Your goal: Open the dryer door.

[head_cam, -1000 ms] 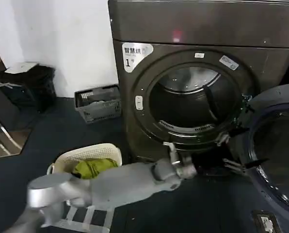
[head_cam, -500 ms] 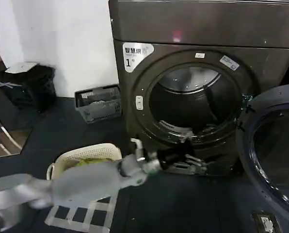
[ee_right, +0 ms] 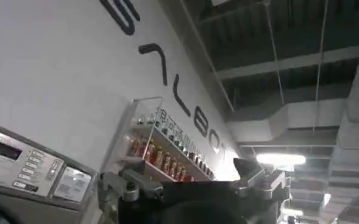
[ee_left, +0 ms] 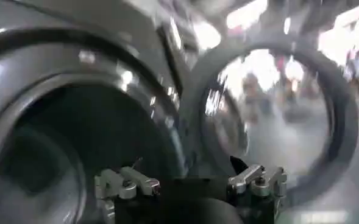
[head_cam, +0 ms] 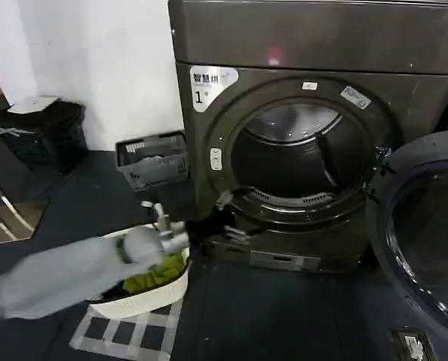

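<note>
— Where is the dryer door (head_cam: 423,241) being seen?
— Swung wide open at the right of the dryer (head_cam: 314,128), drum mouth exposed.
— And the left gripper (head_cam: 225,218)?
— Fingers spread, nothing held, just beside the lower rim, above a laundry basket (head_cam: 145,297); a grey crate (head_cam: 153,159) is standing by the wall.

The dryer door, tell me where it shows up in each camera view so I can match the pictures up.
Head view: the dryer door is swung fully open at the right edge, beside the drum mouth.
Left wrist view: its round ring shows past the left gripper, next to the drum mouth.
Right wrist view: not in it.
Shared landmark: the drum mouth, seen in the head and left wrist views.
</note>
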Action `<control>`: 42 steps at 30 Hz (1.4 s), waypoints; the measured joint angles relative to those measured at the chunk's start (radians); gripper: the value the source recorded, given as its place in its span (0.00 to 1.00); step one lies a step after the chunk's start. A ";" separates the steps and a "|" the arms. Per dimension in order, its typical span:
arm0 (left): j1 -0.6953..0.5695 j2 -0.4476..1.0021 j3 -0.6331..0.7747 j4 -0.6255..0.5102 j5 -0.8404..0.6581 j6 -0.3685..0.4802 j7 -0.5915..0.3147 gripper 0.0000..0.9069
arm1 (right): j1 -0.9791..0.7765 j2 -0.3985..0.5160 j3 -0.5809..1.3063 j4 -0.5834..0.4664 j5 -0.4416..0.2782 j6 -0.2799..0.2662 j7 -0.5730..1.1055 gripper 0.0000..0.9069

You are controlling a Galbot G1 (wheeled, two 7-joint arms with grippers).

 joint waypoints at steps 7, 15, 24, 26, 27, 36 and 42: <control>-0.044 0.110 0.040 -0.004 0.072 0.124 0.058 1.00 | 0.010 -0.006 -0.010 -0.001 0.000 0.000 -0.001 1.00; -0.108 0.209 0.100 -0.001 0.177 0.280 0.082 1.00 | 0.015 -0.006 -0.013 -0.008 -0.001 0.001 -0.002 1.00; -0.216 0.287 0.182 0.000 0.243 0.431 0.178 1.00 | 0.016 -0.006 -0.015 -0.016 -0.001 0.004 -0.003 1.00; -0.240 0.303 0.196 0.001 0.243 0.448 0.204 1.00 | 0.019 -0.006 -0.017 -0.016 -0.001 0.004 -0.003 1.00; -0.250 0.311 0.204 0.003 0.247 0.459 0.217 1.00 | 0.020 -0.006 -0.018 -0.016 -0.001 0.004 -0.003 1.00; -0.325 0.374 0.264 0.033 0.404 0.574 0.364 1.00 | 0.028 -0.006 -0.017 -0.011 -0.013 0.006 -0.003 1.00; -0.343 0.395 0.282 0.078 0.492 0.617 0.403 1.00 | 0.031 -0.006 -0.020 -0.011 -0.014 0.007 -0.003 1.00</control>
